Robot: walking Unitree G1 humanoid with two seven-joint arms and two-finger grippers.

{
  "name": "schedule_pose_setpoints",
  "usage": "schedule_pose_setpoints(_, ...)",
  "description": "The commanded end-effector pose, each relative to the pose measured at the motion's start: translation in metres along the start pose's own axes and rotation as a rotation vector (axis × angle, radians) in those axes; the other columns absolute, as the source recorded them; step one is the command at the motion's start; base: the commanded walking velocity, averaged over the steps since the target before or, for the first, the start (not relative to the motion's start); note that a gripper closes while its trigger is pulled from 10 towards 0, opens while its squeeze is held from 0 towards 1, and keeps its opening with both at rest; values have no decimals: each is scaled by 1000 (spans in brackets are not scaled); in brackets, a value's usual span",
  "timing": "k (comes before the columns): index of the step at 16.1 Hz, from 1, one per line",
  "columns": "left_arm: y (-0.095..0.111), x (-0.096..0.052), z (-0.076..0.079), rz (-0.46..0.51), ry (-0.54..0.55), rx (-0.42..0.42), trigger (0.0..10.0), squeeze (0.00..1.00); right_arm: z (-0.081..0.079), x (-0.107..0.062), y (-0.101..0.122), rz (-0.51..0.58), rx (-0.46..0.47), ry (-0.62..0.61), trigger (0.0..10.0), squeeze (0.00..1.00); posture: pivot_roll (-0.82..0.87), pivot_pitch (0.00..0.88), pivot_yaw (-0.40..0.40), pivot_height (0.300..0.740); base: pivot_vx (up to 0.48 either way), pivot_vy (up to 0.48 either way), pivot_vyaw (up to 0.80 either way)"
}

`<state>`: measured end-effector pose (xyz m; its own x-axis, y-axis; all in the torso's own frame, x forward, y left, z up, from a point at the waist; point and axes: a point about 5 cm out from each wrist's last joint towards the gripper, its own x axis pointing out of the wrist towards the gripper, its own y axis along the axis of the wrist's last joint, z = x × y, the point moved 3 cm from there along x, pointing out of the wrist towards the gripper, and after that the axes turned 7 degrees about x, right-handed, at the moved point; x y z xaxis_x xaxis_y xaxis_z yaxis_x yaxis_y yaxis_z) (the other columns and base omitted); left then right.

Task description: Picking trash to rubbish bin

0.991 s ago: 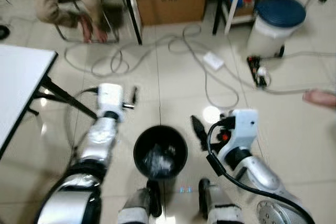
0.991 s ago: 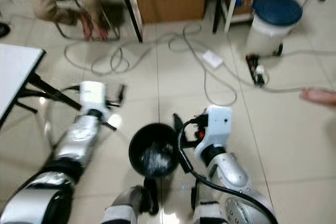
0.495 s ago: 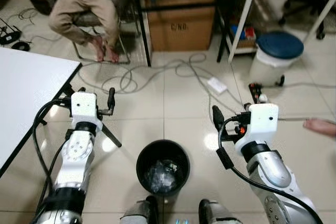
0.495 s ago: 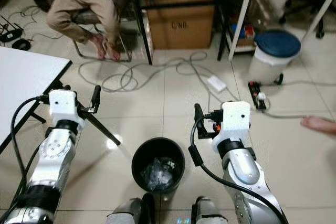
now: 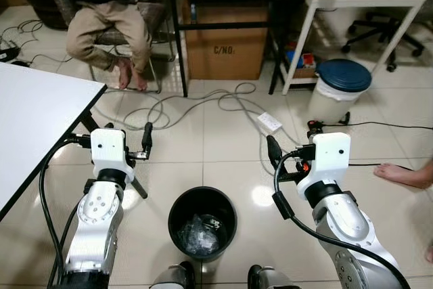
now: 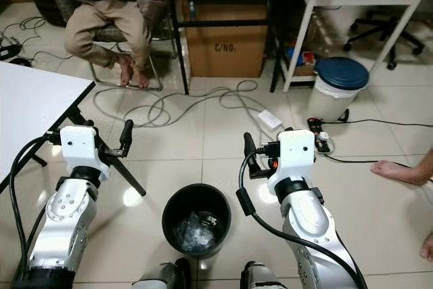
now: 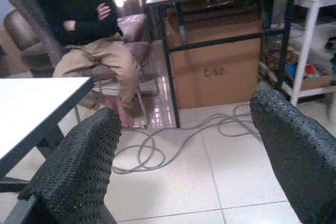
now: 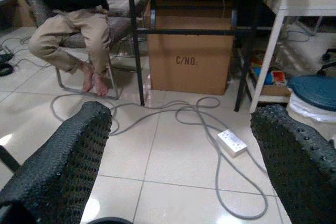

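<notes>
A black round rubbish bin [image 5: 202, 223] stands on the tiled floor just ahead of my feet. Crumpled clear trash [image 5: 198, 233] lies inside it. My left gripper [image 5: 145, 141] is held out above the floor, to the left of the bin and beyond it. Its fingers [image 7: 79, 166] are spread wide apart with nothing between them. My right gripper [image 5: 273, 152] is held out to the right of the bin at about the same height. It is open too, and its fingers [image 8: 63, 166] are empty.
A white table [image 5: 34, 120] juts in at the left. A person [image 5: 108, 11] sits on a chair ahead. Grey cables [image 5: 203, 103] and a power strip [image 5: 269, 122] lie on the floor. A cardboard box [image 5: 226, 42] stands under a black desk. A blue-lidded bin [image 5: 339, 86] and a bare foot [image 5: 402, 172] are to the right.
The camera has tilted up and the blur has gone, so more of the room shows. Both arms now reach forward, their grippers farther from the bin's rim.
</notes>
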<state>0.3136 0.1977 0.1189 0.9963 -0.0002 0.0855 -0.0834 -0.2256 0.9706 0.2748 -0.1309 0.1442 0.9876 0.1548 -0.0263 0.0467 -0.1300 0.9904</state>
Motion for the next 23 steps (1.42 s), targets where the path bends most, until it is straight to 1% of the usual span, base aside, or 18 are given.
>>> schedule_pose_setpoints(1, 3, -6, 0, -4, -1, -13, 10000, 0, 0, 1, 2, 14, -11, 11, 10000, 0, -90, 117, 49, 740, 0, 0, 638)
schedule_pose_setpoints(4, 4, -8, 1, -10, 0, -14, 10000, 0, -1, 2, 3, 22, -20, 15, 10000, 0, -89, 117, 50, 740, 0, 0, 765)
schedule_pose_setpoints(7, 12, -5, 3, -20, -8, -26, 10000, 0, -2, 2, 3, 30, -21, 17, 10000, 0, -90, 119, 58, 740, 0, 0, 769)
schedule_pose_setpoints(12, 16, -4, 3, -16, -13, -19, 10000, 0, -3, 2, 2, 31, -15, 15, 10000, 0, -89, 122, 65, 740, 0, 0, 766)
schedule_pose_setpoints(19, 18, -3, -3, -26, 13, 2, 10000, 0, -6, 2, 2, 38, -13, 30, 10000, 0, -82, 128, 68, 740, 0, 0, 763)
schedule_pose_setpoints(23, 18, 0, -6, -31, 24, 6, 10000, 0, -5, 2, 1, 38, -17, 27, 10000, 0, -87, 124, 69, 740, 0, 0, 759)
